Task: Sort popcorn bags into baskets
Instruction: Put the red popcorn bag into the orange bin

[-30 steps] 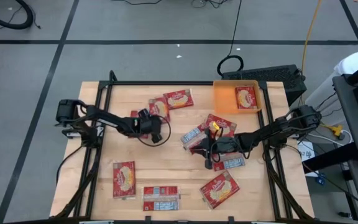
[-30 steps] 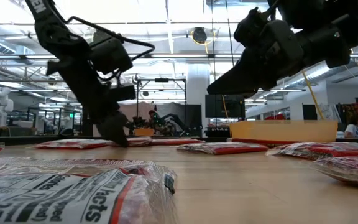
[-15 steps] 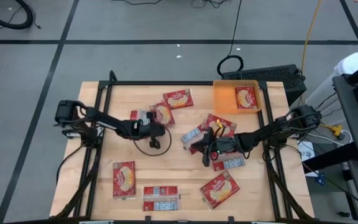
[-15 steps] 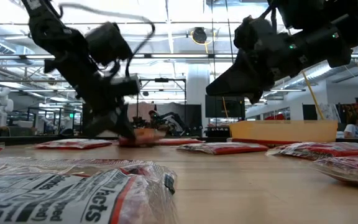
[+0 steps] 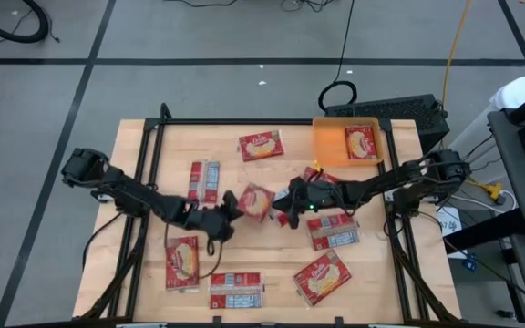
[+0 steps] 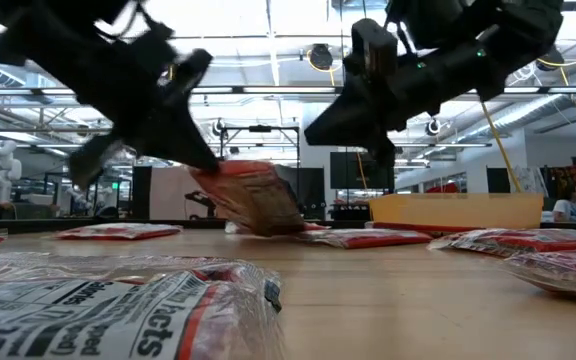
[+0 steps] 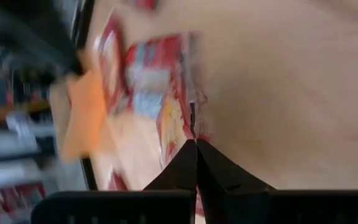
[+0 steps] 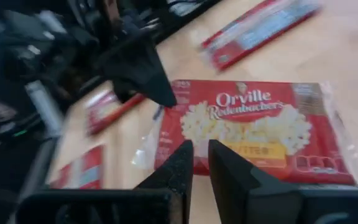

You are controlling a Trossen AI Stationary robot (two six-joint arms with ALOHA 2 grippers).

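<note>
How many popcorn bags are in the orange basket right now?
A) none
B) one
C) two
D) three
B: from above, the orange basket at the table's far right corner holds a single popcorn bag; the left gripper holds another in the air, and the other bags lie out on the table.

The wooden table [image 5: 144, 273] stands on a grey floor [image 5: 44, 109] crossed by dark lines. A black cable [image 5: 340, 91] loops on the floor beyond the table's far edge, near a yellow cord [image 5: 452, 46]. In the low view, a white robot figure [image 6: 1, 165] stands in the room behind.
</note>
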